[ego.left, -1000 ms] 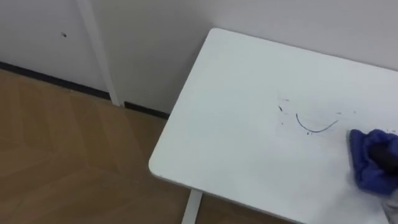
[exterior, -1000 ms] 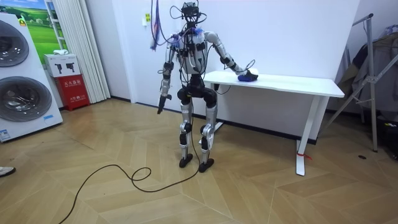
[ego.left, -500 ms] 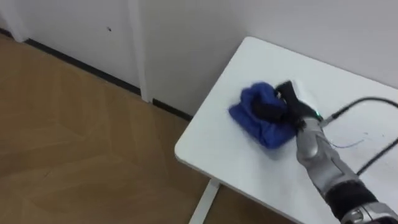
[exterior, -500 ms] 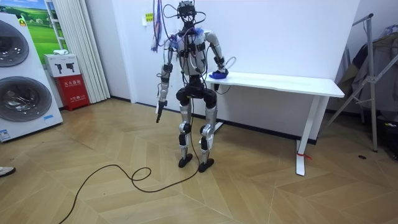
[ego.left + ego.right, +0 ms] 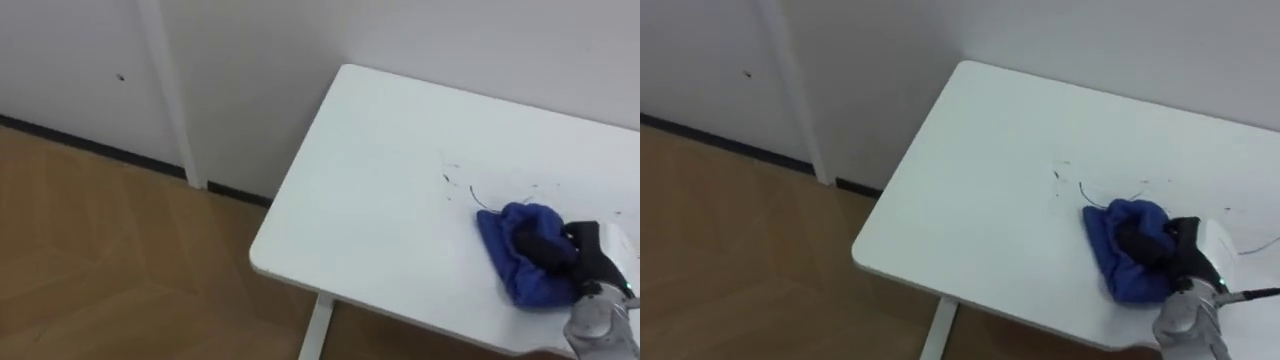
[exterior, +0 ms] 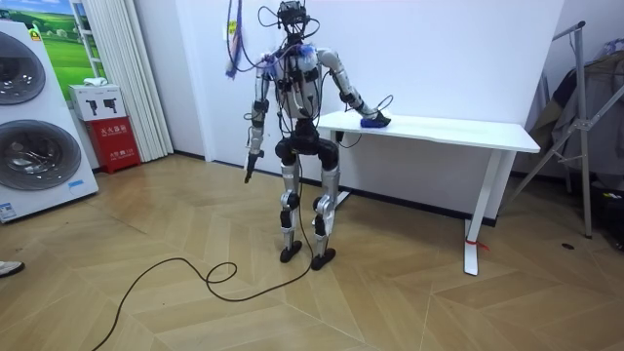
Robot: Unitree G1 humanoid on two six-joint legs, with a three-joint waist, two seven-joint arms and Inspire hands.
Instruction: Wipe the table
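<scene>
Cloth (image 5: 525,262) lay bunched on desk (image 5: 380,190), near front edge. Right robot hand (image 5: 590,252) was clenched on it, dark fingers sunk in folds. Pen marks (image 5: 458,178) sat just past cloth's far-left corner, curved line touching its edge, so dirt lay left of hand and farther out. I judged next stroke should push cloth that way. Right arm was nearer by far. Left robot hand (image 6: 250,168) hung by hip, clear of desk; its grip I couldn't tell.
</scene>
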